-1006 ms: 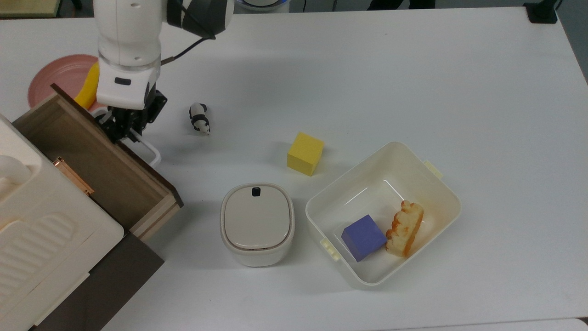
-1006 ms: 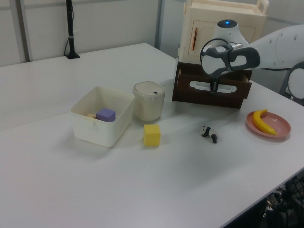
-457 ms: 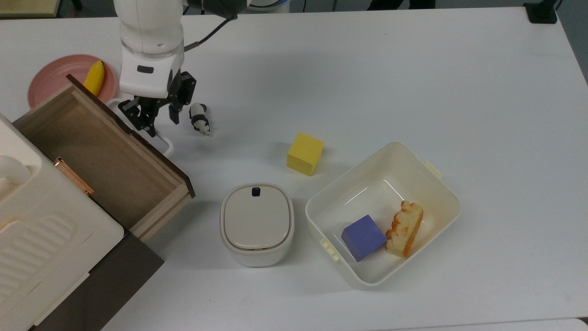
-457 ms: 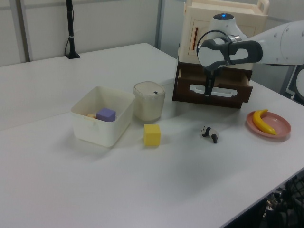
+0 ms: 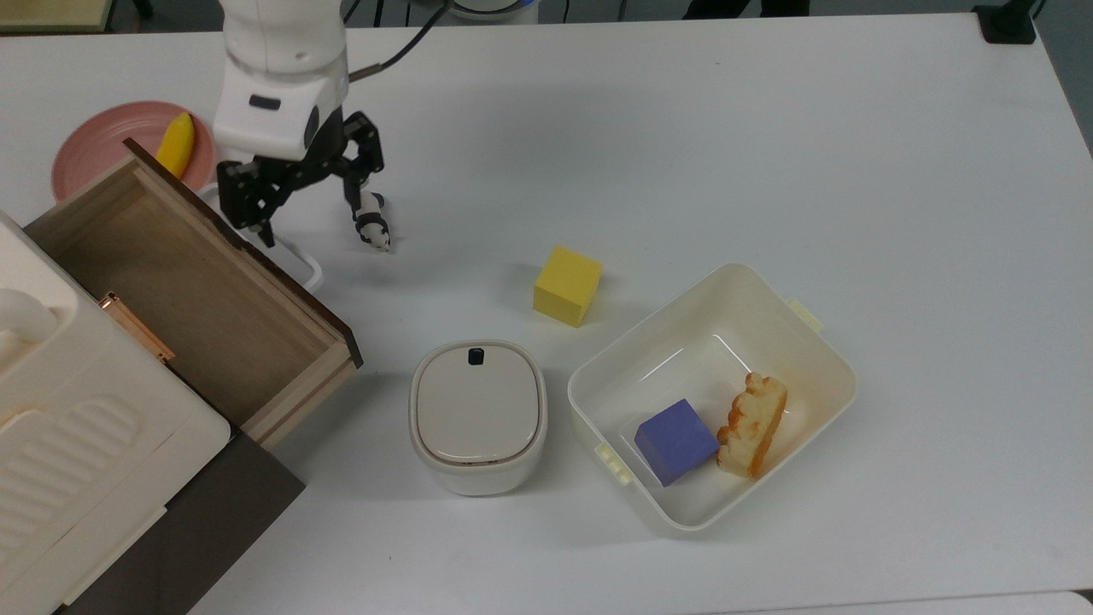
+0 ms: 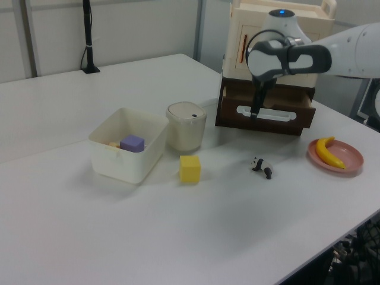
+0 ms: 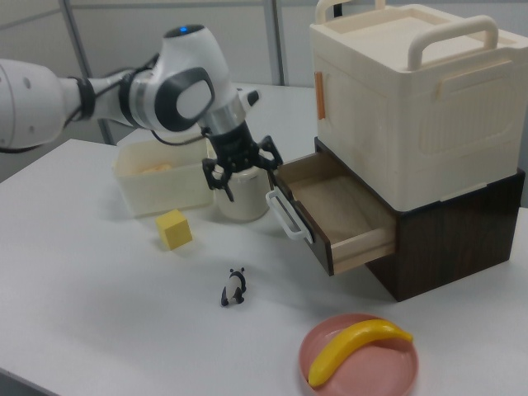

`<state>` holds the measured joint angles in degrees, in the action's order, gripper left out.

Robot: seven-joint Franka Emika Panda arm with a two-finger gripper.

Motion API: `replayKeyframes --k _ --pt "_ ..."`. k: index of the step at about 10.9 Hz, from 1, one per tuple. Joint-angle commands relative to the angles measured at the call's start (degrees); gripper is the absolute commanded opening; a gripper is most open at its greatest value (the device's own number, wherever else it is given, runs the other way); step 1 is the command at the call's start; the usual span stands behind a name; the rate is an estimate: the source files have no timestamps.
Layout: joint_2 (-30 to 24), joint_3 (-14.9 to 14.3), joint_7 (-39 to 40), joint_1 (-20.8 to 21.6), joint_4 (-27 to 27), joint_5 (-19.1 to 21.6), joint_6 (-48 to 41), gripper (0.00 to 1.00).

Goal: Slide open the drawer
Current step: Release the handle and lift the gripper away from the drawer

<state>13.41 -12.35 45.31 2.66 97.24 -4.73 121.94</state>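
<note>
Top view: the drawer (image 5: 192,295) is being shown pulled well out of the cabinet (image 7: 412,124) with the end effector (image 5: 299,201) spread apart just off the loop handle (image 5: 299,260), high enough that the toy panda (image 5: 372,224) is being cleared if the arm swings sideways.

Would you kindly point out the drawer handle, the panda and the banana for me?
Drawer handle (image 7: 282,216): right view, on the white loop.
Panda (image 7: 234,288): right view, on its body.
Banana (image 7: 355,346): right view, on its middle.
</note>
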Motion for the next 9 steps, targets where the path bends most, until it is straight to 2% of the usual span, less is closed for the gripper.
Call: replayKeyframes --k 1,3,5,6,7,9 --pt "-6.8 4.8 -11.4 0.5 0.7 2.3 -11.9 1.0" --pt "-8.6 9.2 -29.5 0.5 -0.9 2.1 -20.1 1.0" --pt "-8.9 11.5 -45.2 0.2 -4.5 2.1 -30.5 1.0" --pt "-8.9 13.0 -50.7 0.0 -5.3 2.1 -33.7 1.0" --pt "-8.8 14.5 -54.9 -0.1 -5.1 2.1 -33.5 1.0" --pt "-8.8 14.6 -55.0 -0.5 -5.1 1.8 -33.2 1.0"
